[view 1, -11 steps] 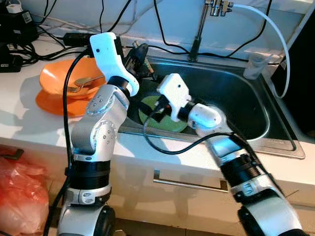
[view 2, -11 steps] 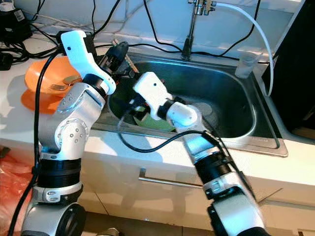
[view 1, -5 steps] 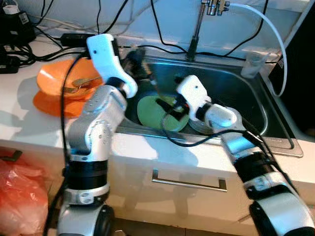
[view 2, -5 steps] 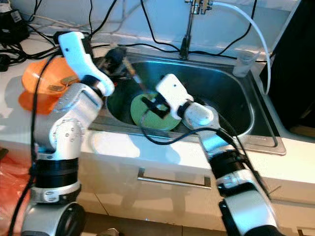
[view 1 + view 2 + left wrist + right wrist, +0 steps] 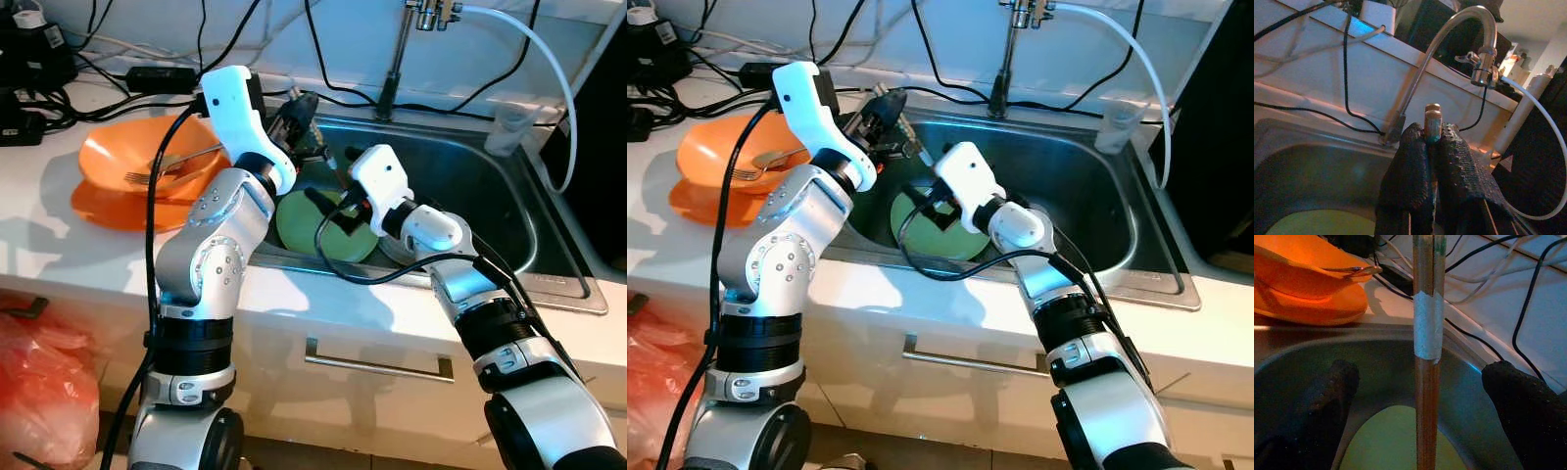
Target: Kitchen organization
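With my left hand [image 5: 1432, 147] clamped on the chopsticks [image 5: 1426, 352], I'd centre my spread right hand [image 5: 328, 209] around them before closing.

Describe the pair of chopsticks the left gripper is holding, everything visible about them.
The chopsticks are two brownish, wood-like sticks bound side by side with a band of pale tape. The left gripper is shut on their upper end, the tips poking just past its black fingers. They hang down over the sink above the green plate, running between the open fingers of the right gripper, which don't touch them.

Taped chopsticks [image 5: 1426, 352] between spread fingers [image 5: 1332, 387]; green plate [image 5: 1396, 440] below
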Controlling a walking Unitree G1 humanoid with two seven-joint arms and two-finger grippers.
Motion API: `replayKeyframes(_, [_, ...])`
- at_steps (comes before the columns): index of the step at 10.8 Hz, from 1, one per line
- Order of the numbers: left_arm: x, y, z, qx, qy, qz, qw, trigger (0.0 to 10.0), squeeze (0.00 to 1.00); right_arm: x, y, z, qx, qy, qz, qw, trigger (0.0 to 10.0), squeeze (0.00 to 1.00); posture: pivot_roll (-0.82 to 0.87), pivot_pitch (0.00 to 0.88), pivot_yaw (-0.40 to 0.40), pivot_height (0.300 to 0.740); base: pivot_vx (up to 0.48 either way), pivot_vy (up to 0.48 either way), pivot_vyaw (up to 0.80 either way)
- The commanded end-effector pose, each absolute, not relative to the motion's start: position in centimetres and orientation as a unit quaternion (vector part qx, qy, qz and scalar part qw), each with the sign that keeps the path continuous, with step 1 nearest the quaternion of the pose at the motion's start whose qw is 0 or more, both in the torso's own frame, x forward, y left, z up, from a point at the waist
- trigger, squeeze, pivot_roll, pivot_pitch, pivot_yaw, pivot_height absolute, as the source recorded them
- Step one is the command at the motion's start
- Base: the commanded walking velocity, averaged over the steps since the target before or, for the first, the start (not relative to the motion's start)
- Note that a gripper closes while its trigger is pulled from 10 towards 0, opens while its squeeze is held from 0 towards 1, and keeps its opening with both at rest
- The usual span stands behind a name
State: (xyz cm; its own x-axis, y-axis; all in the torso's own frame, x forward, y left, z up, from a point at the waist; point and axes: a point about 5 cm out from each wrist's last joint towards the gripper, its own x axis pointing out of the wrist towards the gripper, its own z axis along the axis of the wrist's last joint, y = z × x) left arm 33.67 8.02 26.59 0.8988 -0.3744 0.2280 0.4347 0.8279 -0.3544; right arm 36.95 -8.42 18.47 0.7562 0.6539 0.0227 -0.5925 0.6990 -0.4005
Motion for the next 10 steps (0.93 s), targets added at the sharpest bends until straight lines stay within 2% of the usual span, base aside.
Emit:
replayKeyframes(1, [33.45,7.33,27.45,-0.202,-0.08,-0.229,0.949,0.1,0.0,37.34,-8.36,19.44,-0.182,-0.097,0.334,0.92,8.9,0.17,0.06,0.0,-0.003,0.74,0.0,0.0,0.0])
replayKeyframes(2, [33.29,7.28,27.36,-0.208,-0.076,-0.229,0.948,0.0,0.0,37.41,-8.16,19.42,-0.179,-0.098,0.335,0.92,3.3,0.18,0.07,0.0,-0.003,0.74,0.0,0.0,0.0])
replayKeyframes(3, [33.14,7.18,27.15,-0.21,-0.071,-0.23,0.947,0.0,0.0,37.42,-7.9,19.38,-0.173,-0.1,0.336,0.921,0.0,0.17,0.07,0.0,-0.003,0.74,0.0,0.0,0.0])
replayKeyframes(4, [33.0,7.0,27.07,-0.216,-0.067,-0.232,0.946,0.0,0.0,37.4,-7.76,19.2,-0.172,-0.099,0.335,0.921,0.0,0.17,0.07,0.0,-0.004,0.74,0.0,0.0,0.0])
replayKeyframes(5, [32.87,6.82,27.05,-0.22,-0.064,-0.234,0.945,0.0,0.0,37.33,-7.69,18.97,-0.17,-0.097,0.336,0.921,0.0,0.0,0.07,0.0,-0.005,0.74,0.0,0.0,0.0])
replayKeyframes(10, [32.58,7.26,26.73,-0.224,-0.054,-0.227,0.946,0.0,0.0,37.42,-8.34,18.68,-0.171,-0.094,0.327,0.925,0.0,0.0,0.07,0.0,-0.014,0.74,0.0,0.0,0.0])
